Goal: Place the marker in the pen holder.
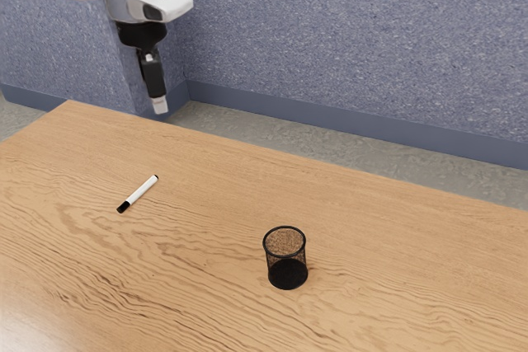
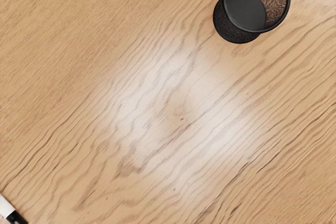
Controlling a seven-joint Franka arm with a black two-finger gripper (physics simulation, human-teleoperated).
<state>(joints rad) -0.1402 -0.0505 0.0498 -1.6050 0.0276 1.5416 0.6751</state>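
Ext. view: the white arm w/ dark joint trim (image 1: 132,4) comes in at upper left, its black gripper w/ pale tip (image 1: 160,106) pointing down, up off the light-brown wood table (image 1: 206,269), well apart from marker & holder. Can't tell if it's open or closed; the marker isn't in its grip. The slim white marker w/ black cap (image 1: 142,190) lies flat on the wood, toward the table's far-left corner, inset from both edges there, cap end aimed at the near side. The round black mesh pen holder (image 1: 287,274) stands upright, further to the ext. view's right & nearer the camera, well in from the table's far edge. B/w the two: a wide stretch of bare grain, w/ more wood all round each, so decent room for moving. Past the far edge: grey floor (image 1: 247,131), then blue-grey wall (image 1: 330,30) w/ a darker skirting strip (image 1: 371,131).

Wrist view: holder seen from above, at a slant, base & inner mesh visible thru its open top. Diagonally across from it, the marker's black cap & a bit of white barrel (rest is cut off). A pale glare patch sits on the wood b/w them.

Qty: 1 marker, 1 holder, 1 table, 1 arm, 1 gripper.
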